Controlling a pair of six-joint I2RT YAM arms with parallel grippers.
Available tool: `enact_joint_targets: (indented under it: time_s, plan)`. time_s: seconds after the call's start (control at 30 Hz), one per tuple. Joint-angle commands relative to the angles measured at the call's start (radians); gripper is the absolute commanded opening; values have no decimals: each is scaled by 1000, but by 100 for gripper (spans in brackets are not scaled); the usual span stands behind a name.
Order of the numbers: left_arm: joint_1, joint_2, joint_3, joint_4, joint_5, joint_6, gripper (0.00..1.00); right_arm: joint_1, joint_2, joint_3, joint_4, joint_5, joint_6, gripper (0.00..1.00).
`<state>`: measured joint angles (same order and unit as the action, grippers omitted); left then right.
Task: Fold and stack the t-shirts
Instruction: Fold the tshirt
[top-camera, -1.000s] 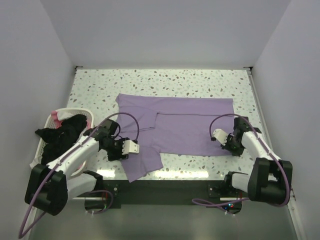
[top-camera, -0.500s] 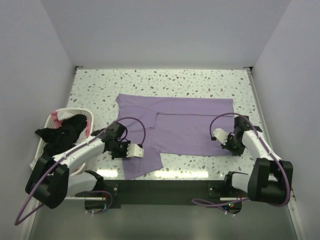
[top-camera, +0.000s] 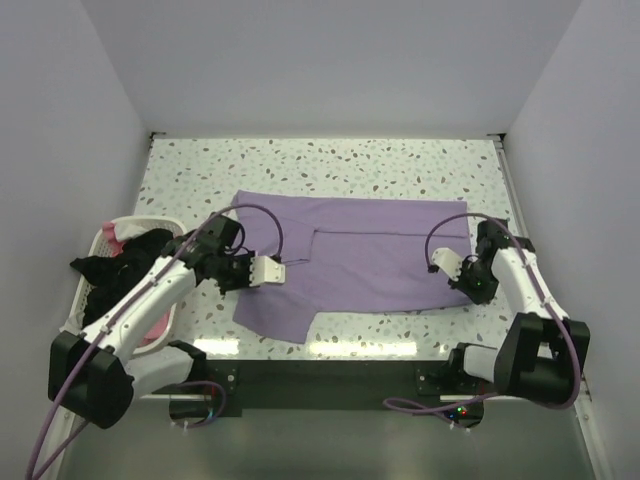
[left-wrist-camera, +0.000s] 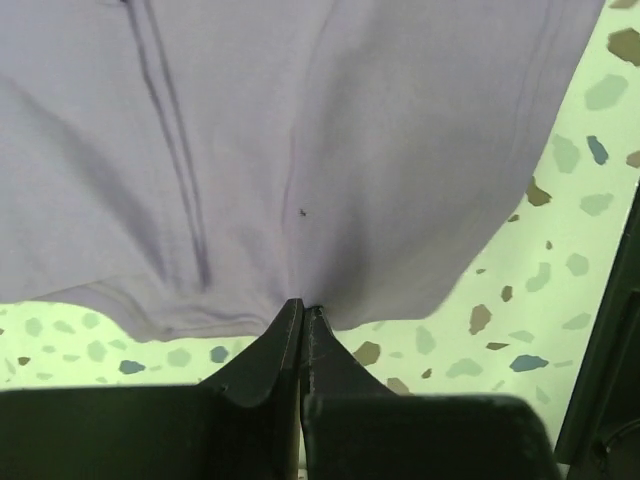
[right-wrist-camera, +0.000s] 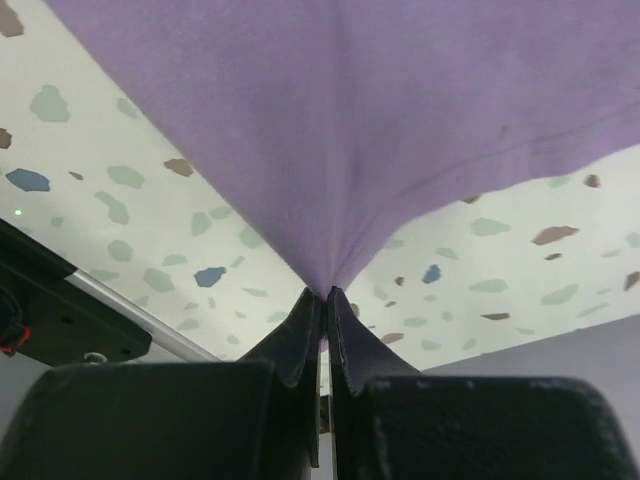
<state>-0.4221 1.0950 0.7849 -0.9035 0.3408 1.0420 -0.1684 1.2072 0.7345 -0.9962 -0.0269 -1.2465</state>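
The lilac t-shirt (top-camera: 375, 245) lies spread across the middle of the speckled table (top-camera: 400, 165). My left gripper (top-camera: 282, 268) is shut on its near-left part. The left wrist view shows the cloth (left-wrist-camera: 300, 150) pinched at the fingertips (left-wrist-camera: 303, 305) and lifted off the table. At the near-right corner my right gripper (top-camera: 472, 290) is shut on the shirt; the fabric (right-wrist-camera: 380, 120) rises in a cone from the tips (right-wrist-camera: 327, 293). A black t-shirt (top-camera: 125, 265) and a pink one (top-camera: 118, 240) lie heaped in the basket at the left.
A white laundry basket (top-camera: 105, 238) stands at the table's left edge beside my left arm. White walls close off the back and both sides. The dark front rail (top-camera: 330, 375) runs between the two arm bases.
My left gripper has shut on the shirt's near-left flap and drawn it up and back from the front edge. My right gripper has carried its corner a little further from the front edge.
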Motion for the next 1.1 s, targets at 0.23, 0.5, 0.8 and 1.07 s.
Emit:
enact_joint_targets:
  time_s: [0.23,0.5,0.8,1.07]
  plan:
    - [158,278,310,15,73,-11,0,-22,218,287,-105,-38,-10,0]
    - [181,472,462,66,69,-20,0,-23,420,492,-151,-42,-13,0]
    - [187,632,609,84,47,-8,0,-23,597,597,-139,-22,-1,0]
    - [187,709,679,90,27,-10,0,-23,663,600,-75,10,7,0]
